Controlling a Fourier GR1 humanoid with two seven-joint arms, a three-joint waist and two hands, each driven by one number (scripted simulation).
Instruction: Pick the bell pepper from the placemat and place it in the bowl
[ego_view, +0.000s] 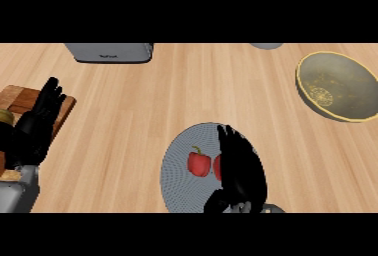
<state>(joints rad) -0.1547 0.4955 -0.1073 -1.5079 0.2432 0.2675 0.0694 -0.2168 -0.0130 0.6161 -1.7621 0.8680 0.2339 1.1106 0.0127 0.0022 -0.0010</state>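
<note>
The red bell pepper (198, 164) lies on the round grey placemat (177, 170), a little left of the mat's middle, its green stem pointing up and to the left. The right hand (240, 172) lies over the right half of the placemat, just right of the pepper but apart from it; a sliver of a second red object shows at the edge of the palm. Its fingers stretch straight toward the far rim of the mat and do not curl round the pepper, so the hand is spread and holds nothing that can be seen.

The bowl (337, 86), yellow-rimmed with a dull speckled inside, stands well apart from the placemat, up and to the right of it. The left hand (35, 131) rests far left of the placemat, fingers straight and raised, over the corner of a wooden board (21, 99). A grey toaster (109, 52) sits far beyond the placemat, toward the upper left.
</note>
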